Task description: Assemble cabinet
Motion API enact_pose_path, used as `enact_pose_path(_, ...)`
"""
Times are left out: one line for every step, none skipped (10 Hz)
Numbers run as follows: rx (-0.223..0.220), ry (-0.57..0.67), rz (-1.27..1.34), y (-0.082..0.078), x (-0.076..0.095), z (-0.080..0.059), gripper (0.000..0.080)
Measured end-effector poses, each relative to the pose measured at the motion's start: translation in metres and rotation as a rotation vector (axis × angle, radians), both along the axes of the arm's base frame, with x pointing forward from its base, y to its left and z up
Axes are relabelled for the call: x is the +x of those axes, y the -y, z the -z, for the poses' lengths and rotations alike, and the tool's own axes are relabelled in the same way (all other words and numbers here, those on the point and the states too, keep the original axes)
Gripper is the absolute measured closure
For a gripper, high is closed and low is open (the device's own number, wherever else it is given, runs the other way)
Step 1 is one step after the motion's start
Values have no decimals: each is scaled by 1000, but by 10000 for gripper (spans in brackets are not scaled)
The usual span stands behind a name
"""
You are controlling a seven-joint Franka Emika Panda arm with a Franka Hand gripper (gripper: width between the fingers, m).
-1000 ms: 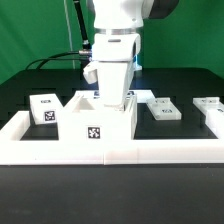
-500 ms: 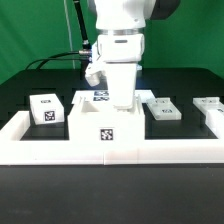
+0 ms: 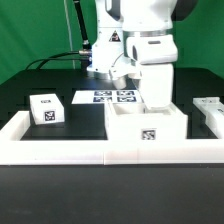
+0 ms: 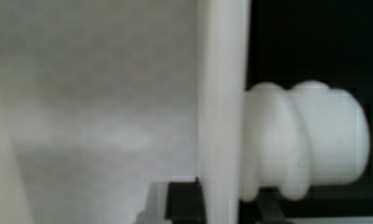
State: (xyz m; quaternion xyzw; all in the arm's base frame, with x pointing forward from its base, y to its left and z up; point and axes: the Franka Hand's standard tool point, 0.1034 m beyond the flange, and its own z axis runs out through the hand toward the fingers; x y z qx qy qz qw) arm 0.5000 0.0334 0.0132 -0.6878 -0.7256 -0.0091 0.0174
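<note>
White hollow body (image 3: 148,135) hides the tips of the tool (image 3: 153,101), so its hold cannot be told

cabinet body (image 3: 125,135): white matt plastic | table (image 3: 20,95): black matt

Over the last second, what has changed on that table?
The arm and the hollow body slid together toward the exterior view's right, uncovering the marker board. The small block and the far panel stayed put.
</note>
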Motion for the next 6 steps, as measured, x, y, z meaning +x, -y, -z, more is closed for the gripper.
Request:
enact_pose_path(0,0,3,1,0,0,762)
enact_pose_path(0,0,7,0,0,0,762)
enact_pose_path(-2,-1,29,-5,0,0,762)
enact_pose_path(0,-1,39,-14,0,0,762)
enact_pose_path(3,0,34,-24,1,0,762)
enact_pose_path(5,3,26,-33,4,0,762)
